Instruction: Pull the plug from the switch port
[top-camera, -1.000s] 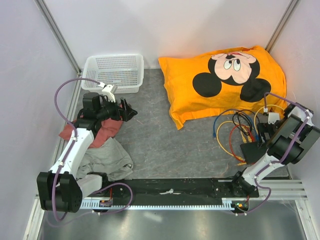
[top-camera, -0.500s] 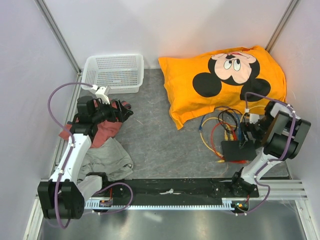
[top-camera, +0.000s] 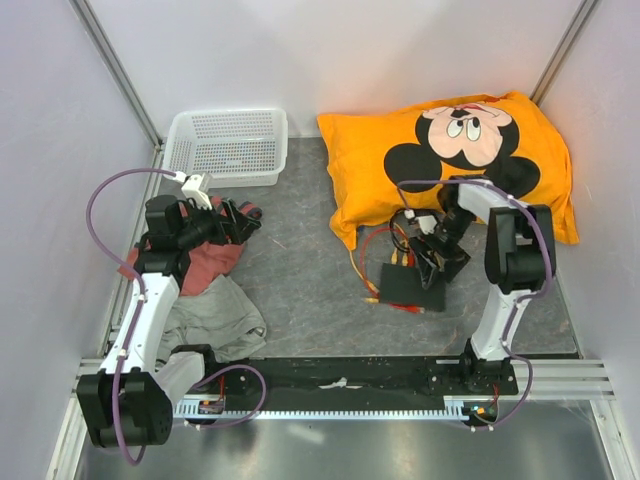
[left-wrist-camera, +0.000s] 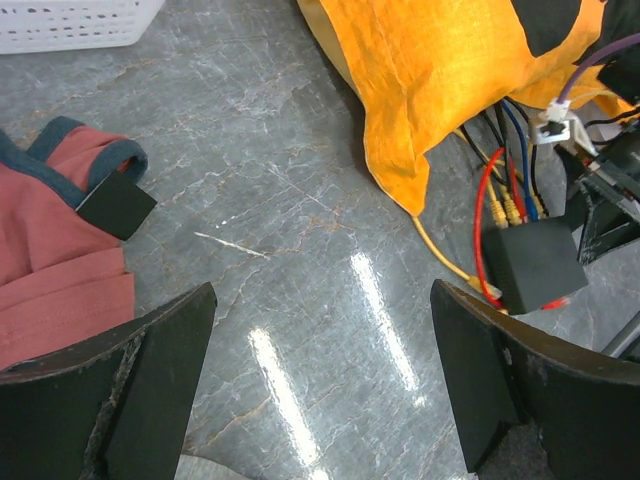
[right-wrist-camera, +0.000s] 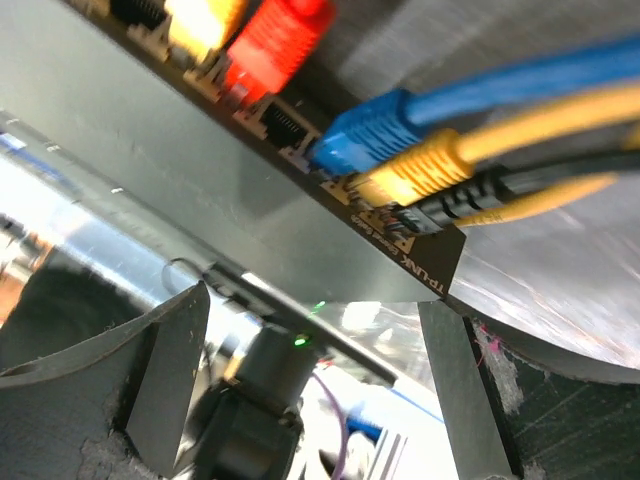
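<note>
The switch (top-camera: 410, 286), a flat black box, lies on the grey table just below the orange pillow. Red, yellow, blue and black cables run into its far edge. My right gripper (top-camera: 438, 260) is at its right far corner. In the right wrist view the jaws (right-wrist-camera: 310, 370) stand wide apart, and the switch's grey face (right-wrist-camera: 200, 170) and port edge are just beyond the fingertips. A red plug (right-wrist-camera: 275, 40), a blue plug (right-wrist-camera: 365, 135), a yellow plug (right-wrist-camera: 420, 172) and a black plug (right-wrist-camera: 462, 200) sit in the ports. My left gripper (top-camera: 245, 222) is open and empty over the red cloth; its wrist view shows the switch (left-wrist-camera: 533, 262) far right.
The orange Mickey pillow (top-camera: 450, 150) lies at the back right, touching the cables. A white basket (top-camera: 228, 145) stands at the back left. A red cloth (top-camera: 205, 262) and a grey cloth (top-camera: 215, 320) lie by the left arm. A black rail (top-camera: 340, 375) runs along the near edge.
My right arm has swung left from the right wall, and the switch with its cables has moved with it towards the table's middle. My left gripper has shifted slightly left.
</note>
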